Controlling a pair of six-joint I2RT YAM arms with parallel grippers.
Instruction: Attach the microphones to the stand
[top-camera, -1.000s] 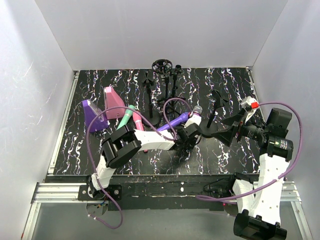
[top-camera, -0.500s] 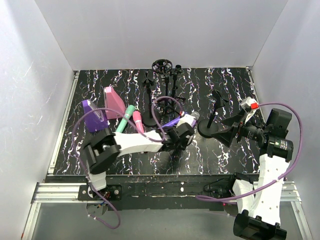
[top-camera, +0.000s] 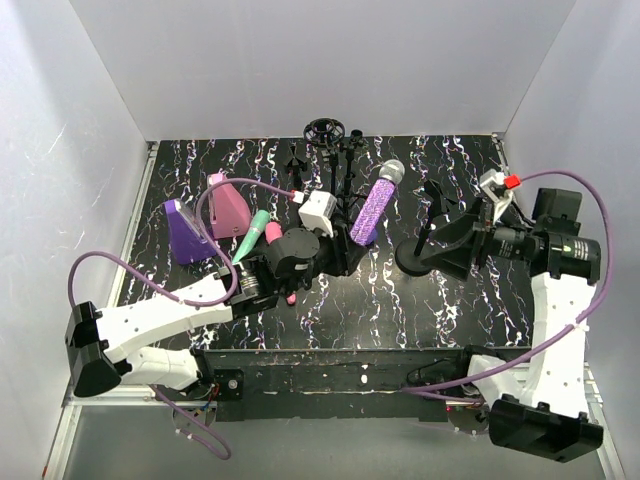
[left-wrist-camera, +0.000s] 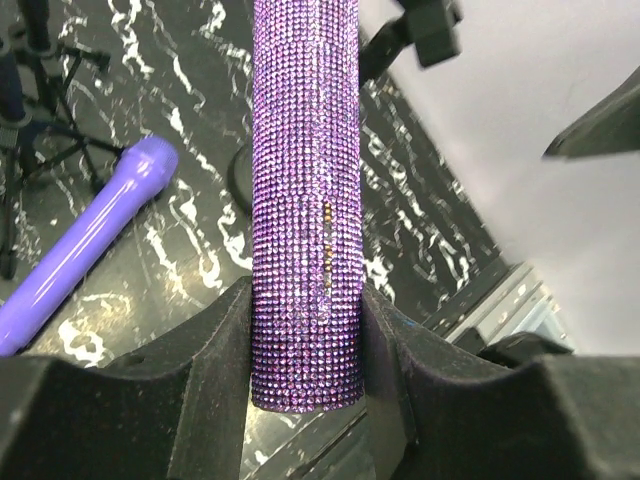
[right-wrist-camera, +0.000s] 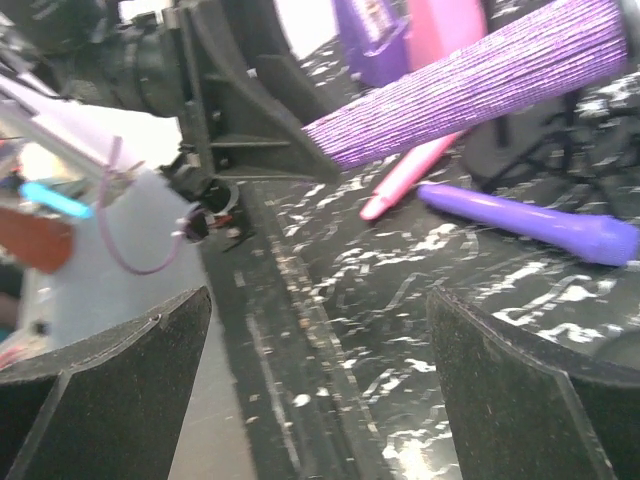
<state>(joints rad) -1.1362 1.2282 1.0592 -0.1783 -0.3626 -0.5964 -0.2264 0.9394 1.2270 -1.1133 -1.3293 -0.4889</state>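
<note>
My left gripper (top-camera: 350, 242) is shut on the handle end of the glittery purple microphone (top-camera: 373, 208) and holds it tilted above the table, its silver-grey head (top-camera: 390, 172) up and to the right. The left wrist view shows the glitter handle (left-wrist-camera: 305, 200) pinched between both fingers (left-wrist-camera: 205, 350). The plain purple microphone (left-wrist-camera: 85, 260) lies on the table below and also shows in the right wrist view (right-wrist-camera: 530, 225). The mint green microphone (top-camera: 252, 235) and pink microphone (top-camera: 273, 235) lie side by side by my left arm. The black stands (top-camera: 328, 150) are at the back centre. My right gripper (top-camera: 432, 246) is open and empty.
A purple wedge (top-camera: 185, 230) and a pink wedge (top-camera: 228, 205) sit at the left. A separate black stand with a round base (top-camera: 408, 258) and a clip on top (top-camera: 432, 195) is right beside my right gripper. White walls enclose the table.
My left arm has lifted the glittery purple microphone off the table and swung it up and back toward the stands. My right gripper has shifted slightly.
</note>
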